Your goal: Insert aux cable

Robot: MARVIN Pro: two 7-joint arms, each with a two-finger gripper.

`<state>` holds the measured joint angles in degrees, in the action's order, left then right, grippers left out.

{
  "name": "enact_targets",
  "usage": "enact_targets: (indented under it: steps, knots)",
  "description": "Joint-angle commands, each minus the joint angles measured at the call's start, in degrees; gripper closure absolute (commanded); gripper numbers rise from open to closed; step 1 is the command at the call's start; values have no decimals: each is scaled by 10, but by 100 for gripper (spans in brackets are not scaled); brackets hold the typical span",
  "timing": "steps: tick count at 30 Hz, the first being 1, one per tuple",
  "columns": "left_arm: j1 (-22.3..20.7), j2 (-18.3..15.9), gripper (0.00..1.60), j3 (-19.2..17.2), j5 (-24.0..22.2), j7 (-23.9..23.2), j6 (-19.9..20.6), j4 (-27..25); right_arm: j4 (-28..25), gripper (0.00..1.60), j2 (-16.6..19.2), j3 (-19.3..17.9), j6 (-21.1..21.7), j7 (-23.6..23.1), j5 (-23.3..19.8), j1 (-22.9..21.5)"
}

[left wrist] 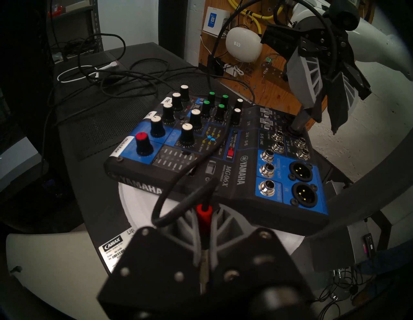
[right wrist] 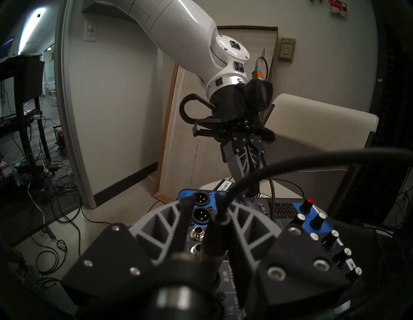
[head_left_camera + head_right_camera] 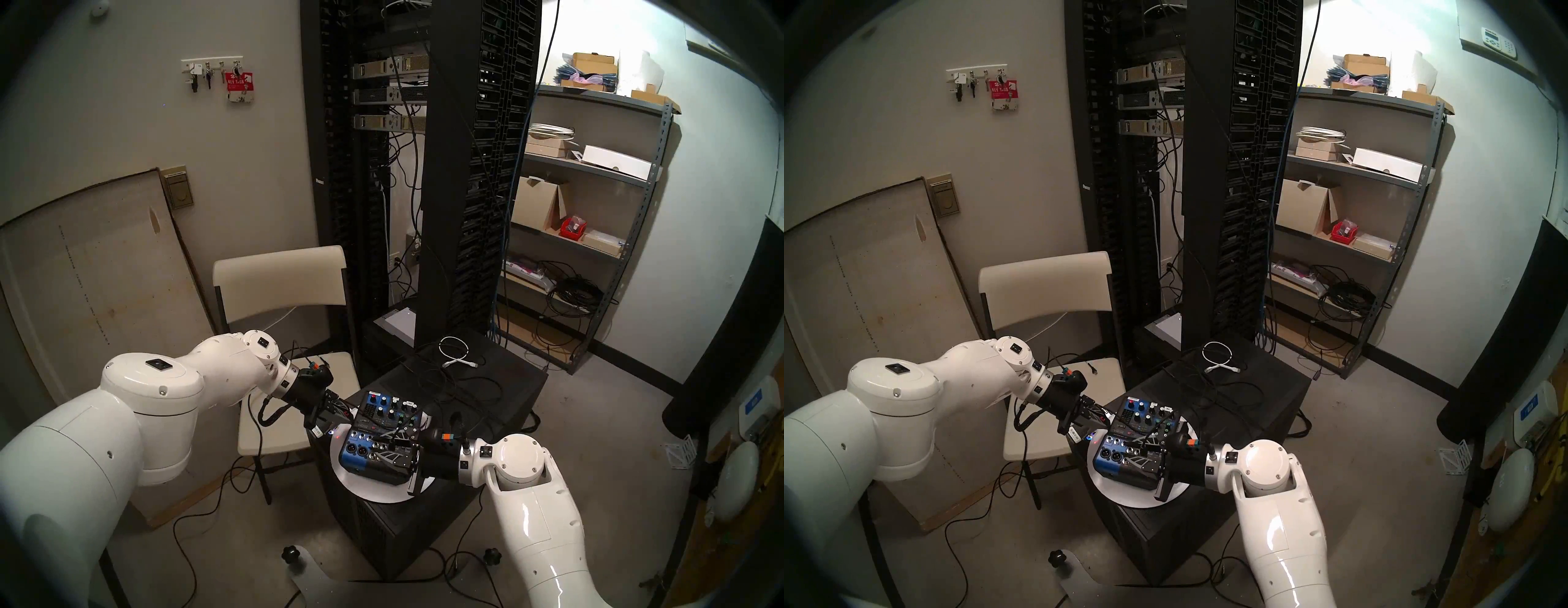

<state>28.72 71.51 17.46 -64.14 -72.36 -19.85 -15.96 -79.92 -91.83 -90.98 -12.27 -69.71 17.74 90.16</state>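
The aux cable's plug (image 1: 203,211), black with a red band, sits between the fingers of my left gripper (image 1: 204,207), which is shut on it. Its cable loops back over the blue-and-black mixer (image 1: 234,172). This gripper (image 3: 339,414) hovers at the mixer's left edge, with the side marked YAMAHA facing it. My right gripper (image 2: 204,205) stands over the mixer's other end. Its jaws are partly open around a second black plug (image 2: 214,243) that stands in a jack. A gap shows between the left finger and that plug (image 1: 298,124).
The mixer (image 3: 360,454) rests on a round white plate (image 3: 369,492) on a black cabinet (image 3: 488,403). A white coiled cable (image 3: 456,352) and loose black cables (image 3: 449,382) lie behind it. A folding chair (image 3: 275,276) stands left; a server rack (image 3: 424,170) and shelves (image 3: 594,191) stand behind.
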Motion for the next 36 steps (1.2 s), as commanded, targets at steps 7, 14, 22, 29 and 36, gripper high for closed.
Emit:
enact_targets:
  steps: [7, 14, 22, 29, 36]
  knots:
    - [-9, 13, 160, -12, -8, -18, -7, 27, -10, 78, 3, -5, 3, -3, -4, -1]
    - [-14, 1, 160, -17, -10, -31, -13, 29, -13, 57, 9, -19, 4, -4, -4, 1]
    - [-8, -16, 160, -23, -15, -36, -11, -6, -14, 54, 12, -25, 3, -7, -3, 5]
    - [-18, -58, 160, -26, -17, -31, -13, -61, -16, 65, 15, -30, 4, -11, -1, 10]
    - [-33, -91, 160, -31, -19, -39, -15, -100, -15, 72, 14, -32, 3, -15, 0, 10]
